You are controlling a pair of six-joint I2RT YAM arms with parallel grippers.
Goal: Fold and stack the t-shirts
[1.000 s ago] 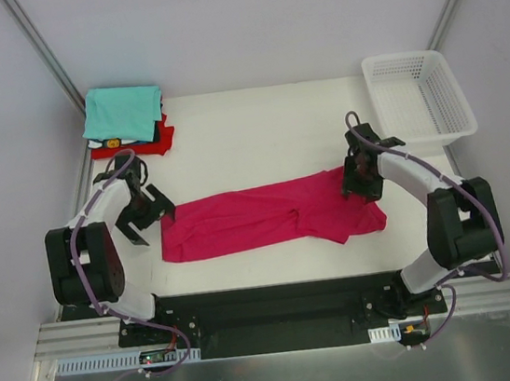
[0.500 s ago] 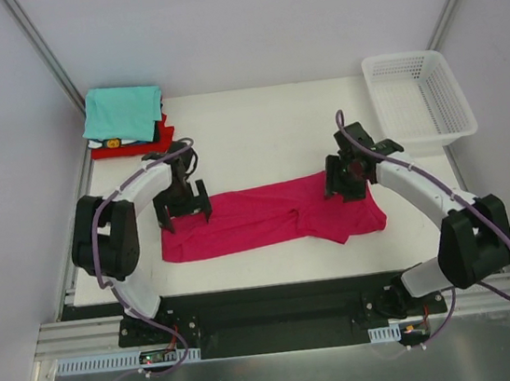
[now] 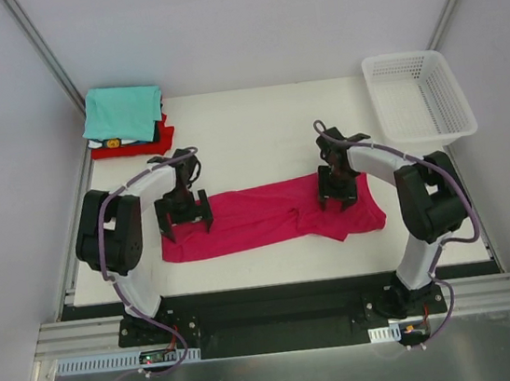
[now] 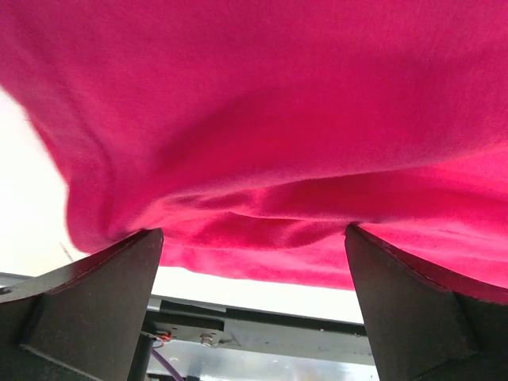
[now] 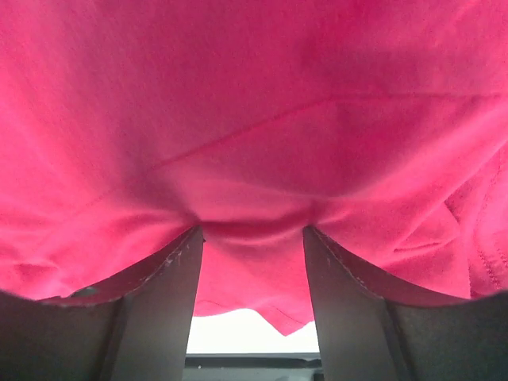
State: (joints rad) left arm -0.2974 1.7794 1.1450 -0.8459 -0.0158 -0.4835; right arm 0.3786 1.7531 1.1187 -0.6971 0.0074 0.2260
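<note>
Faintly, stacked t-shirts (image 3: 123, 114) show an unreadable yellow print (image 3: 112, 143).

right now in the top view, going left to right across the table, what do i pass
shirt stack → left claw → right claw → basket. the pink shirt is left out, since it stretches under both claws

Table (image 3: 256, 125): pink shirt (image 3: 258, 216), basket (image 3: 402, 56), apparently three-shirt stack (image 3: 123, 114)
</note>
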